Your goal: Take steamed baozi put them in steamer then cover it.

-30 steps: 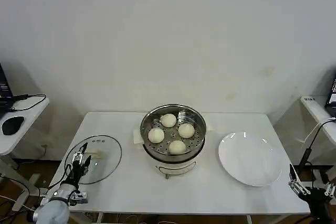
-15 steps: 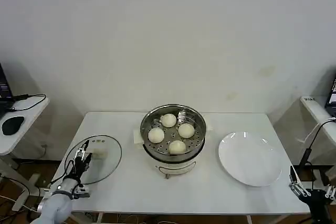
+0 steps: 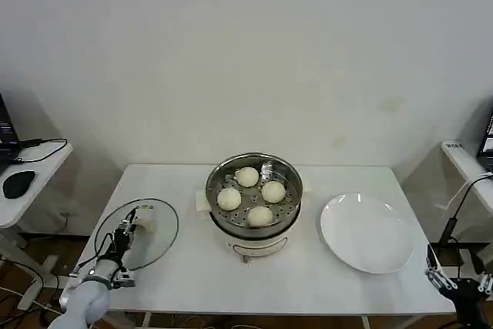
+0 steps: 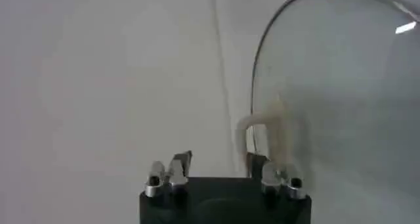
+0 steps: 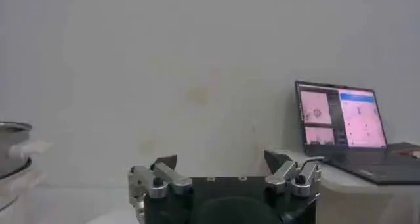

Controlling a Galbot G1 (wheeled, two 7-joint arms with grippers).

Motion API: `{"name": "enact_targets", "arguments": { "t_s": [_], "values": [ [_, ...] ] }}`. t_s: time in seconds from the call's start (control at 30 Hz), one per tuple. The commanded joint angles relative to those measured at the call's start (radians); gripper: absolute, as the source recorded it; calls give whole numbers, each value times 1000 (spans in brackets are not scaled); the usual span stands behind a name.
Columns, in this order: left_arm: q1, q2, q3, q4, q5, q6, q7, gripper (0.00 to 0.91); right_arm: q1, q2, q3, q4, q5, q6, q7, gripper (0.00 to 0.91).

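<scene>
While my left tool hung over the near-left part of the white bench, its fingers were spread apart and tilted toward the glass cover, which lay flat on the bench, well to the left of the steamer. From the left wrist camera I saw the fingers parted, with the cover's pale handle standing just beyond one of them and the metal rim curving away past it; I could not tell whether a fingertip touched the handle. Nothing was clamped between them.

At the centre of the bench the steel steamer stood uncovered on its white base. Four steamed baozi sat on the perforated tray inside, grouped close together, the cream-white buns filling the middle of the tray. A flat white plate rested to the right of the steamer, apart from it.

My right tool hung low beyond the bench's near-right corner, its fingers open and holding nothing. Through the right wrist camera I saw a laptop on a side table past that tool.
</scene>
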Motion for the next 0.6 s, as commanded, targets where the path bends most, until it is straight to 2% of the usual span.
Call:
{"name": "enact_targets", "arguments": {
  "t_s": [0.03,0.33,0.6],
  "values": [
    [-17,-11,-5,25,17,-11,-17,0,2,1,-1,-1,-1,-1,0,907],
    [21,-31,-56,-47,22,-7,-97,0,6,-3,-5,5,-4,-3,0,907],
    [157,8,-115,-314,-117,140,-94,0,16,-13,-34,8,-17,0,0,907]
  ]
}}
